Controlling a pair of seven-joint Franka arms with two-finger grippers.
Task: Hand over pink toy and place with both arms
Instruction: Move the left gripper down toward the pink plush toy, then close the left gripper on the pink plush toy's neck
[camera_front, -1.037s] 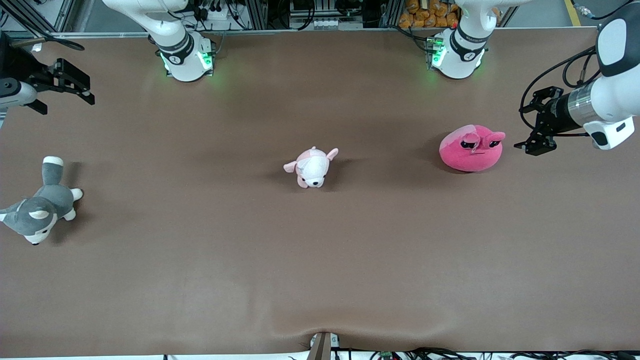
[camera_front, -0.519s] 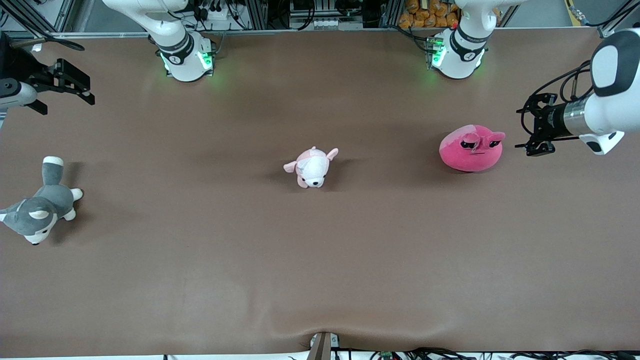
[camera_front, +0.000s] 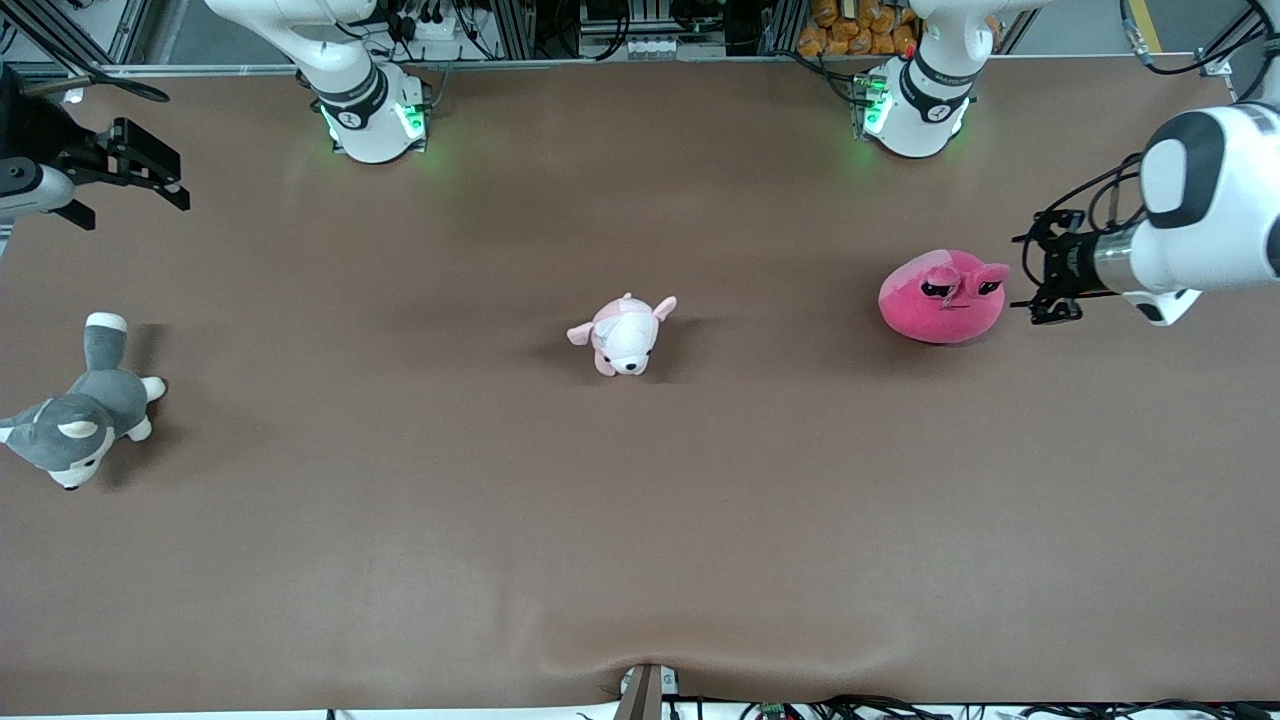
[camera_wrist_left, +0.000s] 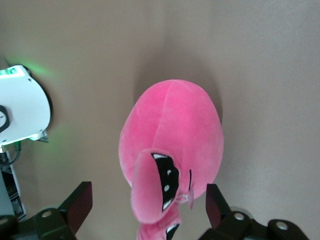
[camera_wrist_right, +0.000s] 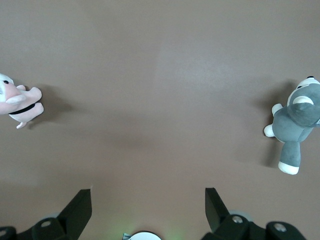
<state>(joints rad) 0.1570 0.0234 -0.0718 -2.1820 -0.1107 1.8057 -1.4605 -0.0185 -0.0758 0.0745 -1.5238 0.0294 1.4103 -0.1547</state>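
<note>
Currently the pink toy (camera_front: 942, 296) sits on the brown table (camera_front: 640, 520) toward the left arm's end, face turned to the front camera, paler patch on the side toward the right arm's end.

Left hand (camera_front: 1040, 283) is just beside it, on the side toward the left arm's end of the table, still well above it and pointed at the toy. Not touching in the front view. In the left wrist view the toy (camera_wrist_left: 171, 150) fills the gap ahead of the two fingers (camera_wrist_left: 77, 205), which stand wide apart with nothing between them, so the hand is released and holds nothing.

Pale pink-and-white puppy plush (camera_front: 623, 335) lies mid-table, well apart from the pink toy, slightly nearer the front camera.

Grey-and-white husky plush (camera_front: 80, 412) lies at the right arm's end, nearer the front camera than the puppy.

Right hand (camera_front: 140, 175) waits up over the right arm's end of the table, above the husky's corner. Right wrist view shows its fingers (camera_wrist_right: 80, 210) spread, nothing gripped, with the husky (camera_wrist_right: 295, 125) and puppy (camera_wrist_right: 20, 102) on the table below.
</note>
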